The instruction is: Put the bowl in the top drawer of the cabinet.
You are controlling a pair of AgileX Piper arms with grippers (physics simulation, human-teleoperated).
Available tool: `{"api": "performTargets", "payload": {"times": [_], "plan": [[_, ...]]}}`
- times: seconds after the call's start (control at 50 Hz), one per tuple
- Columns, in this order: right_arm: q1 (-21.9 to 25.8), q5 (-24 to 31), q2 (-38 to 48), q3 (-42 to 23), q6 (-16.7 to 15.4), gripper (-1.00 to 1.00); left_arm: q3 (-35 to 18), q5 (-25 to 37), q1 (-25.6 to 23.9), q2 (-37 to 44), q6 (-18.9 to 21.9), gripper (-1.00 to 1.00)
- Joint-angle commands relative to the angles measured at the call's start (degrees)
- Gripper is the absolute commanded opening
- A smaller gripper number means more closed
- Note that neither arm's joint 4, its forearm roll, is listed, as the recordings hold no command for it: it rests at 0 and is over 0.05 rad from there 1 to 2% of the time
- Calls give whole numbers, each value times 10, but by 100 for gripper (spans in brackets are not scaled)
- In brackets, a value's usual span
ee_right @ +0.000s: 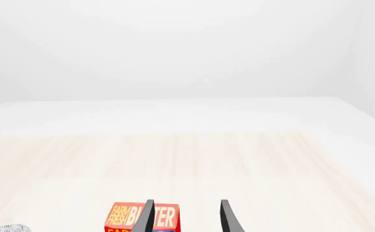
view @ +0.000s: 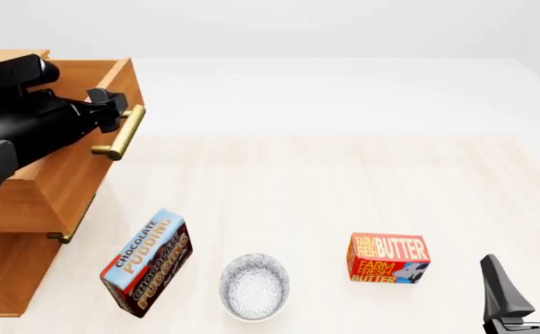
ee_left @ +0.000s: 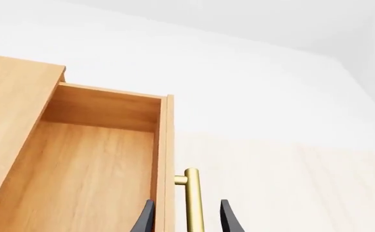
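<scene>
at the cabinet [view: 10, 278], left gripper [ee_left: 185, 217] straddles the top drawer [ee_left: 91, 164] handle [ee_left: 193, 200], fingers apart; drawer is open. right gripper [view: 528, 287], also spread, should descend on the bowl [view: 254, 286] rim near the table's front edge.

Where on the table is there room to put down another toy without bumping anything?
The widest bare patch of table lies beyond the bowl and butter box, right of the open top drawer. A smaller gap sits between bowl and butter box. It is crowded near the cabinet, where the pudding box and bowl stand close.
</scene>
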Motion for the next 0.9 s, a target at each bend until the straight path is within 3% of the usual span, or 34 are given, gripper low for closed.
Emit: {"api": "performTargets", "payload": {"times": [0.02,0.34,0.9], "plan": [[0,0,0,0,0,100,78,26,-23,50,11,100],[0,0,0,0,0,100,82,22,-44,55,5,100],[0,0,0,0,0,100,71,39,-90,58,35,100]]}}
